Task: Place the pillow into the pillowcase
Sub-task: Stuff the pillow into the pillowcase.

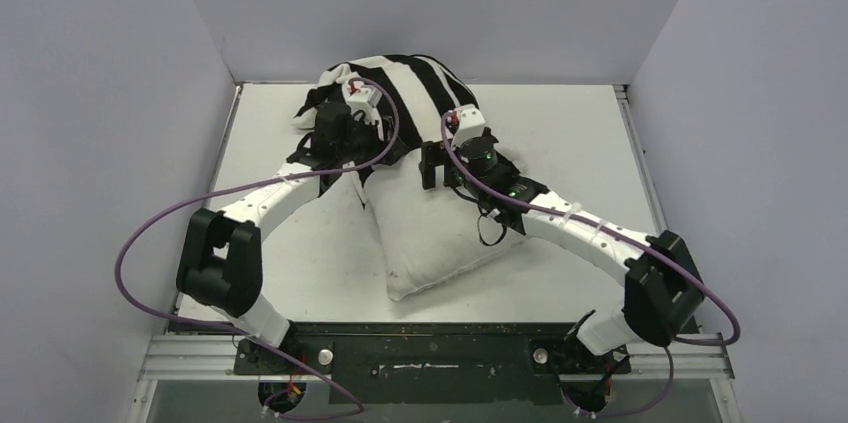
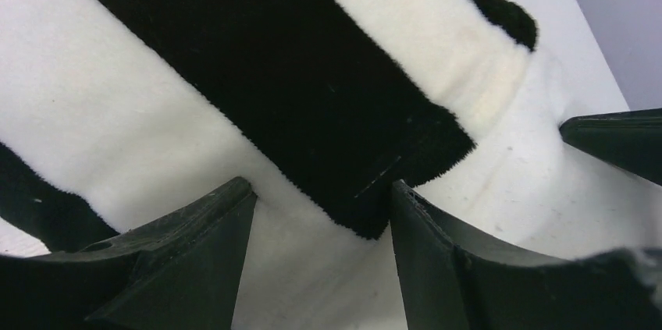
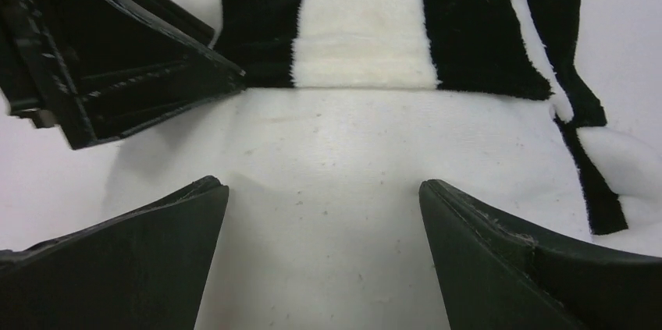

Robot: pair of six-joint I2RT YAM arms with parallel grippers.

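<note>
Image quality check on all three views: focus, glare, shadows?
Top external: even diffuse light, sharp, only soft shadows on the table. Left wrist: pillowcase pile crisp, no glare; dark jaws show little detail. Right wrist: pillow fabric sharp, evenly lit.

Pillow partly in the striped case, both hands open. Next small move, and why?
Probably shut the left hand on the pillowcase hem: its open fingers straddle the edge, and most of the pillow is uncovered.

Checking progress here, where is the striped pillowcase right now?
In the top view, the pillowcase lies at the far middle of the table, drawn over the far end of the pillow.
</note>
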